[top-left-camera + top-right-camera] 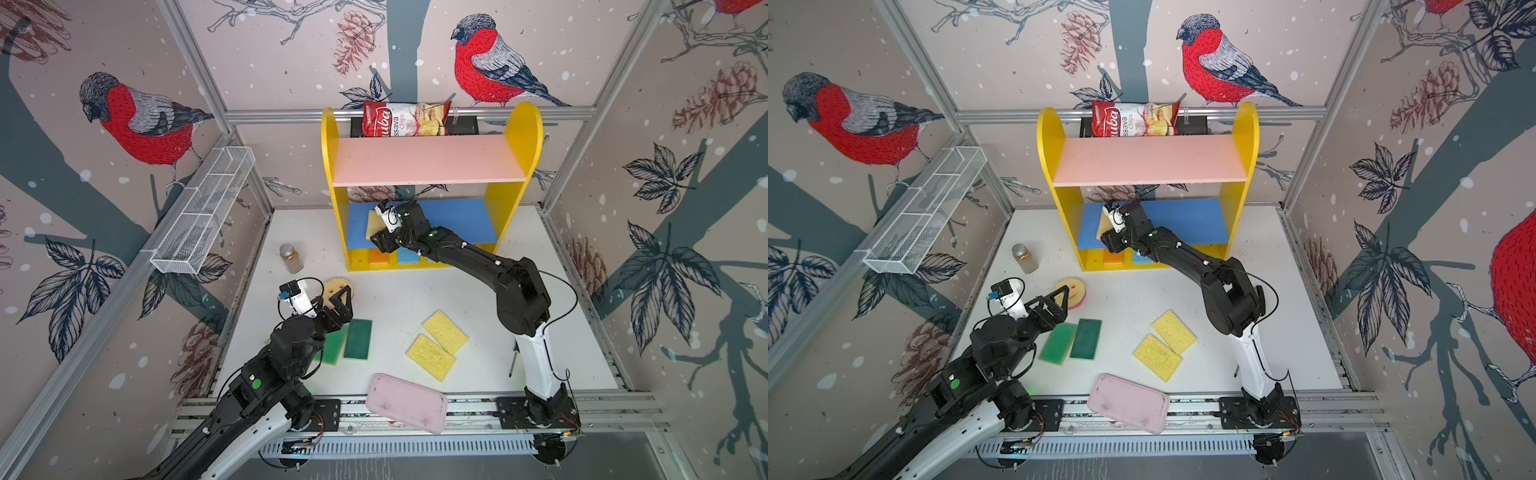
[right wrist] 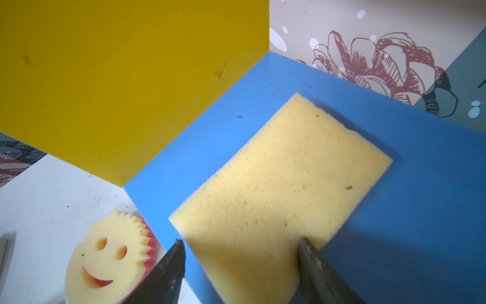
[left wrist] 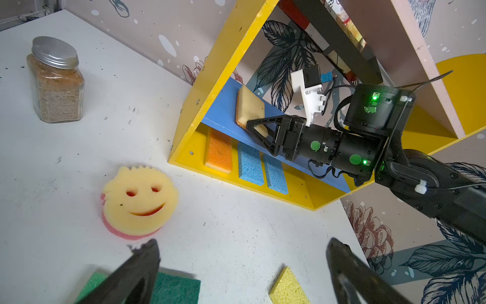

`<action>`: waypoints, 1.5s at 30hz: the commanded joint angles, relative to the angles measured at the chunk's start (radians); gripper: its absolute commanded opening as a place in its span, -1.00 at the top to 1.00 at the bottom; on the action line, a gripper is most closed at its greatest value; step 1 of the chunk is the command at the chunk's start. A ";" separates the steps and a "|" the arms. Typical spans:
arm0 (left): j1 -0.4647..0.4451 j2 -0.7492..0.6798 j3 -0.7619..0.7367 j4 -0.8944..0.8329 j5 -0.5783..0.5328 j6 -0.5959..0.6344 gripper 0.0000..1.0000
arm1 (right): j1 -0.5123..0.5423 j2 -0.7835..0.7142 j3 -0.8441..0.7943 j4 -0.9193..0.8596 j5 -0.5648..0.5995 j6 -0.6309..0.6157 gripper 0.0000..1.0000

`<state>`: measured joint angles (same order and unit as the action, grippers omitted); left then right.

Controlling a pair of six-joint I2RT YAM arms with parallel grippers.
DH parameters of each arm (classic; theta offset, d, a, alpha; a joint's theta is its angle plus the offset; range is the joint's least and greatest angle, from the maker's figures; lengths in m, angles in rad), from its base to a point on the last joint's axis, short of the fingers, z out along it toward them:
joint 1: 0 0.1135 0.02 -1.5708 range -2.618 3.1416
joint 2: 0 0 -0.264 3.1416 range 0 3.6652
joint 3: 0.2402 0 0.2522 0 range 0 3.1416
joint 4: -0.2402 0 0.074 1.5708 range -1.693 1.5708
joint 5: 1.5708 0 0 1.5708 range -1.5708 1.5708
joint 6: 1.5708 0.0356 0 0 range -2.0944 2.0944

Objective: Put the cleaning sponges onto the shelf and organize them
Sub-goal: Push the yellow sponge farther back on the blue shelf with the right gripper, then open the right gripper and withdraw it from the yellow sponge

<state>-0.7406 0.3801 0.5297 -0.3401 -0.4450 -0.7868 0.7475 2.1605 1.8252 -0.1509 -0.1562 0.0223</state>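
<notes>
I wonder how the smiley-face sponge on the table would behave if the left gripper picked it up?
The smiley-face sponge looks like porous foam, so it is probably light and will squash when gripped. Its round outline might let it twist in a loose grip. Lying flat, it seems unlikely to roll if pushed.

The arms [image 1: 515,286] are black with white lower links [image 1: 536,361], thin black cables [image 1: 570,299], green stickers [image 3: 355,159] and white camera mounts [image 3: 307,92]; the right pincer [image 3: 253,127] is triangular black framework.
</notes>
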 commanded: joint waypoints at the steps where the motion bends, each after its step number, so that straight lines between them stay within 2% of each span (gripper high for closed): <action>1: 0.001 -0.001 0.000 0.035 0.000 -0.002 -0.95 | -0.002 0.001 0.009 -0.045 -0.007 0.002 -0.38; 13: 0.002 0.011 -0.007 0.047 -0.001 -0.002 -0.95 | -0.002 -0.066 -0.016 -0.026 -0.062 0.036 -0.43; 21: 0.002 0.014 -0.004 0.049 0.007 -0.003 -0.95 | -0.002 -0.120 -0.083 -0.008 -0.047 0.058 -0.43; 23: 0.000 0.011 -0.003 0.045 0.010 -0.006 -0.95 | -0.002 -0.136 -0.110 0.004 -0.051 0.075 -0.28; 26: 0.001 0.003 -0.005 0.037 0.008 -0.009 -0.95 | -0.002 -0.154 -0.159 0.035 -0.100 0.115 0.48; 28: 0.002 -0.001 -0.005 0.034 0.006 -0.011 -0.95 | 0.001 -0.157 -0.179 0.050 -0.128 0.136 0.77; 29: 0.002 -0.002 -0.005 0.033 0.007 -0.012 -0.95 | 0.003 -0.157 -0.183 0.054 -0.136 0.142 0.84; 33: 0.001 -0.004 -0.007 0.029 0.006 -0.014 -0.95 | 0.013 -0.152 -0.197 0.062 -0.141 0.148 0.97; 45: 0.002 -0.007 -0.015 0.026 -0.006 -0.007 -0.95 | -0.008 -0.096 -0.132 0.032 -0.115 0.140 0.99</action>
<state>-0.7406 0.3725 0.5144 -0.3264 -0.4419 -0.7975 0.7441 2.0529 1.6726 -0.1207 -0.2749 0.1593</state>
